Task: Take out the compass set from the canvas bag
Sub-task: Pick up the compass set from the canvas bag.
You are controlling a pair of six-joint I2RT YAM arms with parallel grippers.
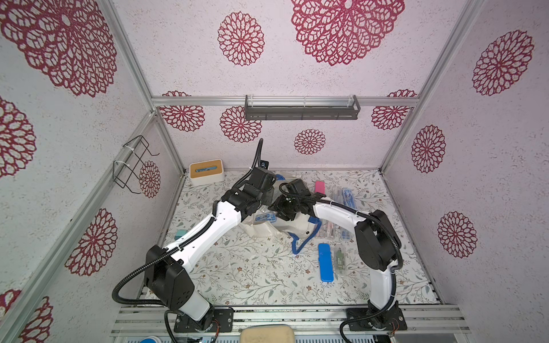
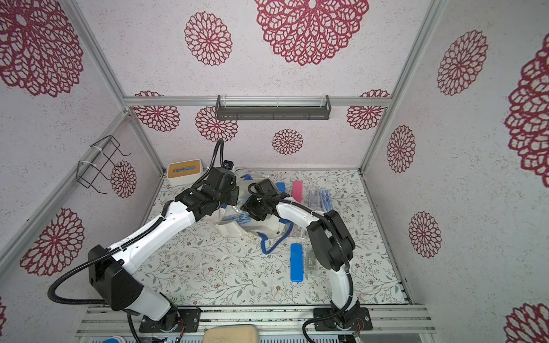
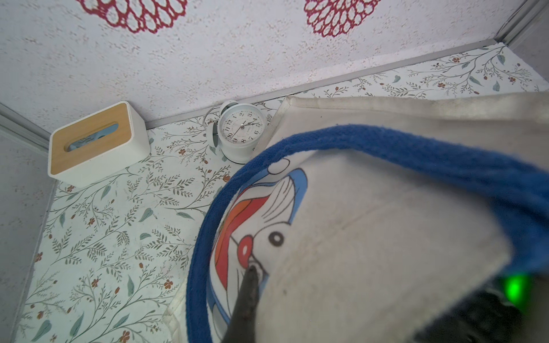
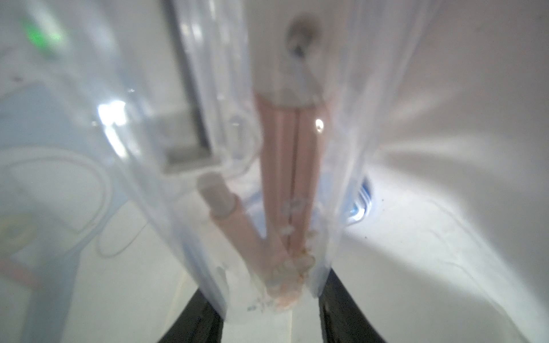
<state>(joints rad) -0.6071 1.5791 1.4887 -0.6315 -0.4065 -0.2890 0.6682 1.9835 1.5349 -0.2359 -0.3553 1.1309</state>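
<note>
The off-white canvas bag [image 1: 297, 227] [image 2: 263, 230] lies mid-table with its mouth toward the arms, its cartoon print [image 3: 252, 219] facing the left wrist camera. My left gripper [image 3: 261, 270] is shut on a fold of the bag's canvas at the mouth; only one dark finger [image 3: 245, 300] shows. My right gripper [image 4: 267, 294] reaches into the bag [image 1: 282, 209]. Its two black fingers [image 4: 196, 323] are shut on the sides of a clear plastic case holding a pink compass, the compass set [image 4: 285, 178]. A second clear case with blue contents [image 1: 264, 218] shows at the bag's mouth.
To the right of the bag lie a blue case [image 1: 325, 262], a pink case [image 1: 320, 187] and several clear cases [image 1: 341, 196]. The bag's blue strap [image 1: 300, 243] trails forward. A tissue box [image 1: 206, 172] and an alarm clock [image 3: 242, 130] stand at the back.
</note>
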